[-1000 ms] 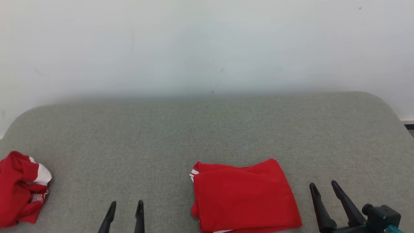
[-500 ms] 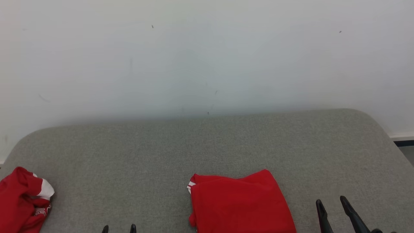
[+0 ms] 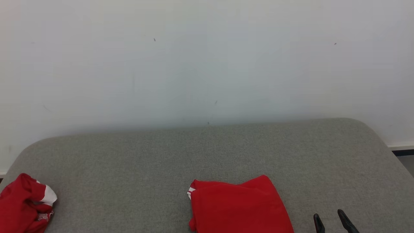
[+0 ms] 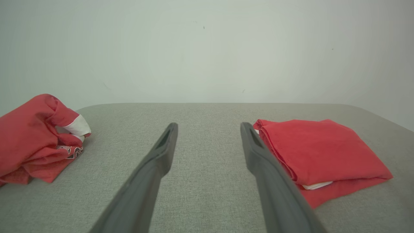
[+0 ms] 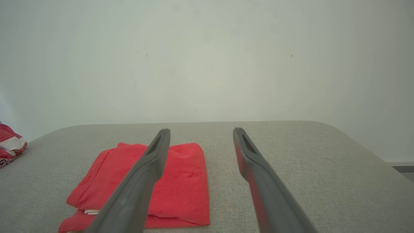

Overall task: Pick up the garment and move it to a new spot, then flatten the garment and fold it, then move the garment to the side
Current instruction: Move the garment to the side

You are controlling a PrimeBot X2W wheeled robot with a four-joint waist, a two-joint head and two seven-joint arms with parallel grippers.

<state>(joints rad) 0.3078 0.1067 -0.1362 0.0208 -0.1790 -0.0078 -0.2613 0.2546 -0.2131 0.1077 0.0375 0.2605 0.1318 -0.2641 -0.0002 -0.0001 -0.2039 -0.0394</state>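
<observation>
A folded red garment (image 3: 239,207) lies flat on the grey fabric surface (image 3: 207,152), near its front middle. It also appears as the folded garment (image 4: 320,152) right of my left fingers, and as the folded garment (image 5: 184,181) partly behind my right gripper's left finger. A second red garment (image 3: 22,210) with white trim sits crumpled at the far left; this crumpled garment (image 4: 32,139) is left of my left gripper (image 4: 209,124), which is open and empty. My right gripper (image 3: 329,215) (image 5: 201,130) is open and empty, just right of the folded garment.
A pale wall (image 3: 207,64) rises right behind the surface. The surface has rounded far corners, and its right edge drops to a dark baseboard strip (image 3: 402,151). Bare grey fabric stretches between the two garments and behind them.
The head camera has tilted up, so everything sits lower in the picture. Both grippers have drawn back toward the near edge; the left one has left the head view. The garments lie unmoved.
</observation>
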